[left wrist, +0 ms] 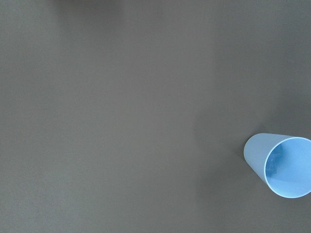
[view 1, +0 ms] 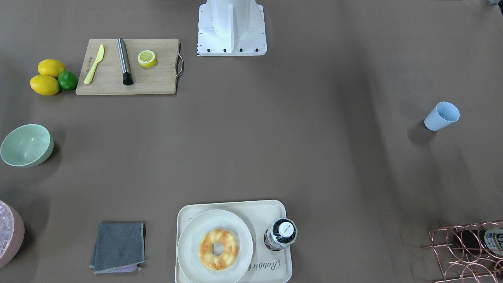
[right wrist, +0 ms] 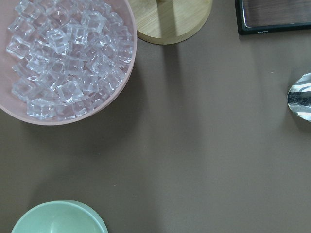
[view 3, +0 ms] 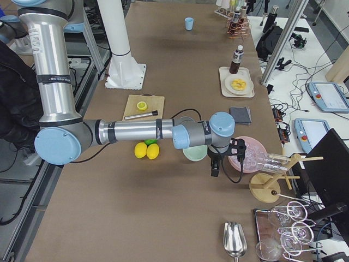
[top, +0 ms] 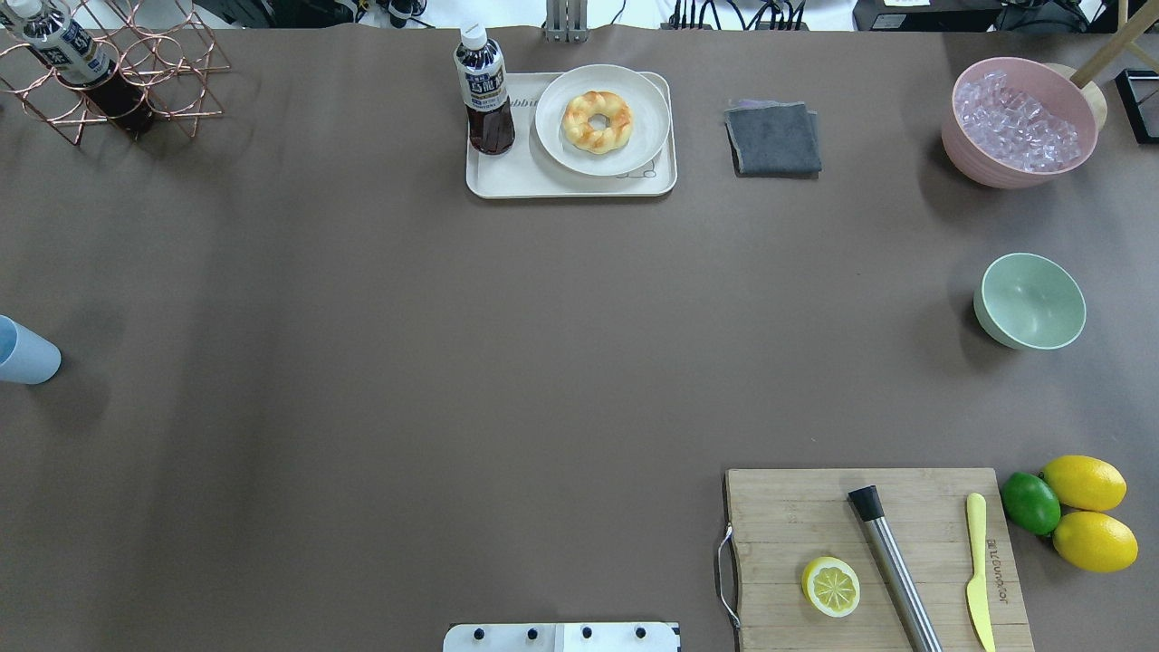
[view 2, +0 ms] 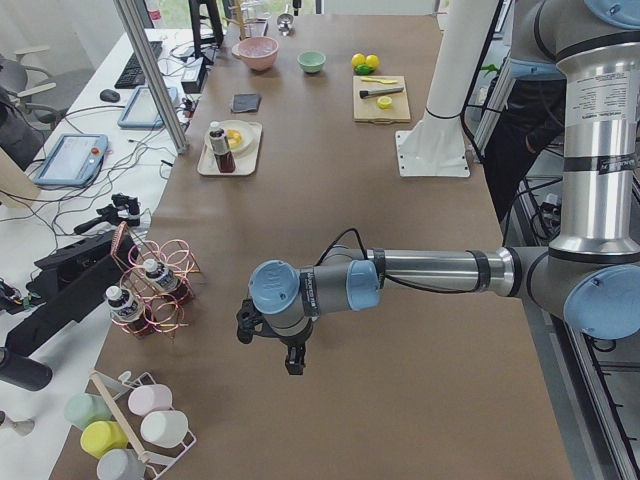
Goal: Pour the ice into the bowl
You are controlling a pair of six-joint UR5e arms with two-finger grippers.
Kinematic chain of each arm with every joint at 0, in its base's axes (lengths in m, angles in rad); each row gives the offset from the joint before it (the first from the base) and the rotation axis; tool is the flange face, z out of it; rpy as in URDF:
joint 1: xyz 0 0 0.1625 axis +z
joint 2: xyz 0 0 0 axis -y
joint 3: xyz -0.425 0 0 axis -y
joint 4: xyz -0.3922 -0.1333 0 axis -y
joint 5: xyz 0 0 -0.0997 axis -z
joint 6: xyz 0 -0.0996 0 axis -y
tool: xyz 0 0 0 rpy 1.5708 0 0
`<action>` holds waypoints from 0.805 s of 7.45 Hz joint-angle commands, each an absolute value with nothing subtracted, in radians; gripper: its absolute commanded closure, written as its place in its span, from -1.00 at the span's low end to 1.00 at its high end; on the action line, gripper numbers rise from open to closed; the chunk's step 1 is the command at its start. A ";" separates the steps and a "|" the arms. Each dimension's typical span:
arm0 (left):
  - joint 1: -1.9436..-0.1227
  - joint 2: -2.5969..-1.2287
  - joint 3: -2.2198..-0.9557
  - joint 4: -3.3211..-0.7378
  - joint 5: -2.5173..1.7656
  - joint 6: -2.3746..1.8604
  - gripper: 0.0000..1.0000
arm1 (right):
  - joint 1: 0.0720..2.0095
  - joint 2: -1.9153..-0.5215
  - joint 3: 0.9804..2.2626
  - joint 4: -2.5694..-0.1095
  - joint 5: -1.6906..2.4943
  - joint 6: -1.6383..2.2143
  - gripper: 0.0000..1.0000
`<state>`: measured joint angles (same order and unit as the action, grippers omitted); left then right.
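Mint-green plastic, matte and smooth: the bowl is round, deep, and wider than the cup. It sits upright on the bench, mouth up, on the robot's right side, between the pink tub farther out and the lemons nearer the base, apart from both. It's round, so no long axis in plan; its own axis is vertical. Ice shows only as a faint glassy patch low inside the pale blue cup; can't count cubes. Cup stands upright, mouth up, long axis vertical, at the robot's left end of the bench, well apart from the bowl. Pink tub holds a heap of clear pieces. Left fingers hang pointing down above bare bench, with the cup at lower right in the left wrist view. Only the side view shows them, so can't tell if they're apart or together. Right fingers hang pointing down near tub and bowl; same limit, can't tell. Right wrist view has the tub at upper left and the bowl rim at bottom left.
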<state>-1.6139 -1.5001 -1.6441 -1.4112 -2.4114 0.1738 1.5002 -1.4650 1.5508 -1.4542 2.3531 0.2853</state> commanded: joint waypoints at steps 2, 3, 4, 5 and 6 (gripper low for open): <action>-1.614 -1.497 -1.655 -1.413 -2.413 0.175 -0.95 | 1.500 -1.465 1.551 -1.454 2.355 0.285 -0.99; -1.614 -1.500 -1.655 -1.411 -2.411 0.176 -0.95 | 1.500 -1.463 1.551 -1.456 2.355 0.285 -0.99; -1.615 -1.499 -1.660 -1.411 -2.413 0.175 -0.95 | 1.500 -1.465 1.551 -1.454 2.353 0.285 -0.99; -1.617 -1.500 -1.661 -1.410 -2.414 0.176 -0.95 | 1.500 -1.466 1.551 -1.454 2.355 0.284 -0.99; -1.617 -1.503 -1.663 -1.410 -2.414 0.176 -0.95 | 1.500 -1.470 1.549 -1.453 2.353 0.285 -0.99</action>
<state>-1.6156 -1.4999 -1.6598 -1.4106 -2.4135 0.1758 1.5002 -1.4657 1.5508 -1.4543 2.3540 0.2847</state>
